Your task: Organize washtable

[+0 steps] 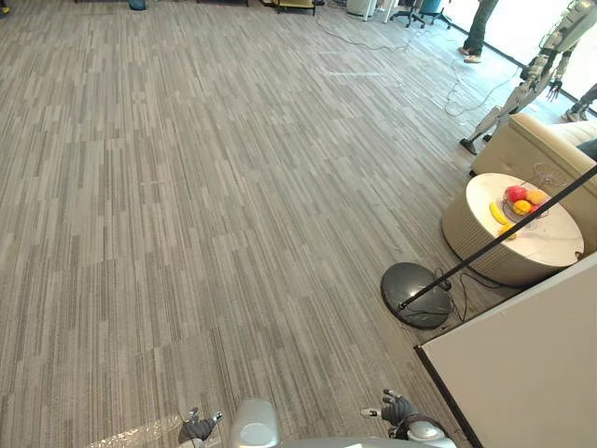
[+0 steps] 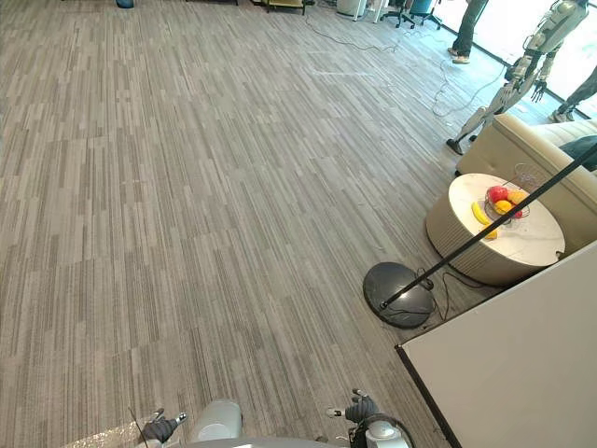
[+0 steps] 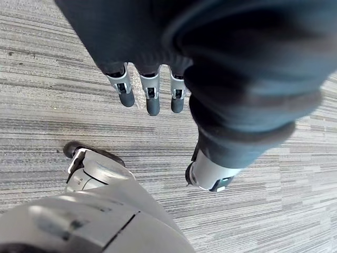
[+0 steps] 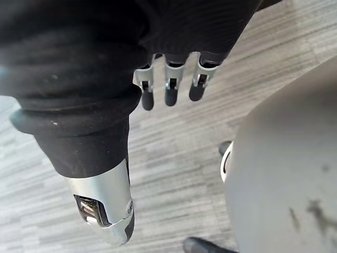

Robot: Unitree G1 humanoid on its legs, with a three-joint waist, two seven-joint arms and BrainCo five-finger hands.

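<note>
1. Grey striped carpet ran across an open room, under and well ahead of both hands.
2. Left hand hung low over the carpet, fingers straight and relaxed, thumb apart, holding nothing.
3. Right hand did the same: fingers loose, thumb out, nothing in it.
4. Crinkled clear plastic lay on the carpet just beside the left hand, on its outer side.
5. White panel stood just to the right of the right hand.
6. Black round stand base sat near and ahead of the right hand, with a black pole leaning away from it to the right.
7. Round white table was further ahead-right, past the base, and carried a fruit bowl with a banana beside the bowl.
8. Beige sofa stood just behind the table.
9. Far ahead-right were another humanoid robot and a person's legs.
10. Couldn't tell where the washtable was.
</note>
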